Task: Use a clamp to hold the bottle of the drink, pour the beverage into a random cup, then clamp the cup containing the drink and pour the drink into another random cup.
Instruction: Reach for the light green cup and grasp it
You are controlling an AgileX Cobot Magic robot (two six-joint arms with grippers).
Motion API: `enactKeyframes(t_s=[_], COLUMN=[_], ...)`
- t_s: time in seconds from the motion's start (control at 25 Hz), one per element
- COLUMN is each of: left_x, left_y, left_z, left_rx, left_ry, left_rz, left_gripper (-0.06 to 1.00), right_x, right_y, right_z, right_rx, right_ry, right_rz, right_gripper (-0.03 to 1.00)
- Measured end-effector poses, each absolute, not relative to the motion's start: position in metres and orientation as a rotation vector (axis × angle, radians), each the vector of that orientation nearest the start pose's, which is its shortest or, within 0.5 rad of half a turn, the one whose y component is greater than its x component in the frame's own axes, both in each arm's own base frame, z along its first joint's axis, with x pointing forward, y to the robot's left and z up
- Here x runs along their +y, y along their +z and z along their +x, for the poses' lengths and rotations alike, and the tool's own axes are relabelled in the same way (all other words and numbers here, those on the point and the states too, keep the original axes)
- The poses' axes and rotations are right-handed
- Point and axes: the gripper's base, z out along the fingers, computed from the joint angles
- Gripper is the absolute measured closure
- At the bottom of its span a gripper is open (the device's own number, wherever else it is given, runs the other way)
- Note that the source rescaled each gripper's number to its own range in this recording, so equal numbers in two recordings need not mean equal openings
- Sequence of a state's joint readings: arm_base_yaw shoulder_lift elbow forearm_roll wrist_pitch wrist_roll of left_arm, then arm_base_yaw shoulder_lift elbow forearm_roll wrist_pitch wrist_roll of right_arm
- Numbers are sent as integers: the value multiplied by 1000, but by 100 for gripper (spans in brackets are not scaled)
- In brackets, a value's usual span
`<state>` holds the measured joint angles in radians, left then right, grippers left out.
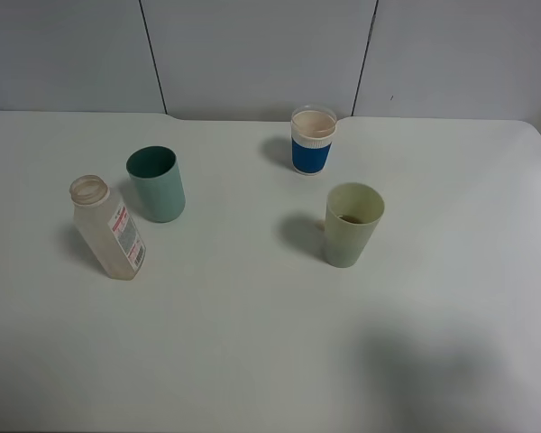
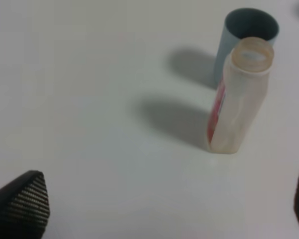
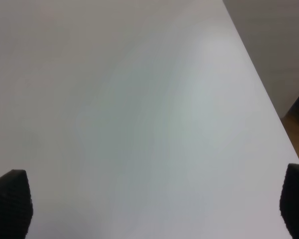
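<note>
The clear bottle (image 1: 110, 230) (image 2: 239, 97) stands uncapped at the table's left and looks empty. A pale yellow-green cup (image 1: 352, 225) right of centre holds a little brown beverage (image 1: 352, 217) at its bottom. The short blue cup (image 1: 312, 141) with a white ribbed rim stands behind it, its cream inside showing. Neither clamp appears in the high view. In the left wrist view my left gripper (image 2: 164, 201) is open, with the bottle a short way ahead of its fingertips (image 2: 25, 199). My right gripper (image 3: 153, 199) is open over bare table, nothing between its fingertips (image 3: 10, 199).
A teal-green tumbler (image 1: 157, 183) (image 2: 246, 35) stands close behind the bottle. The white table (image 1: 252, 343) ends at a wall behind. In the right wrist view the table's edge (image 3: 261, 84) runs diagonally, with floor beyond it.
</note>
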<state>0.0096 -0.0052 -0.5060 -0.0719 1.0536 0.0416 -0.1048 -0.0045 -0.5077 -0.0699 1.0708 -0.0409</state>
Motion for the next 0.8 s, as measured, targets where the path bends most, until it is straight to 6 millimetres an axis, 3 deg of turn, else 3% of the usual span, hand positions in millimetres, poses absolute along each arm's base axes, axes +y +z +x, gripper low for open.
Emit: enactKeyframes(t_s=[0.8], left_x=[-6], left_y=[280], left_z=[-6], left_rx=[2024], left_ry=[-53], left_rz=[36], left_gripper=[-6], right_x=[-5], right_y=[279], right_z=[-8], right_rx=[2044], right_ry=[-175], right_rz=[70], right_gripper=[-3])
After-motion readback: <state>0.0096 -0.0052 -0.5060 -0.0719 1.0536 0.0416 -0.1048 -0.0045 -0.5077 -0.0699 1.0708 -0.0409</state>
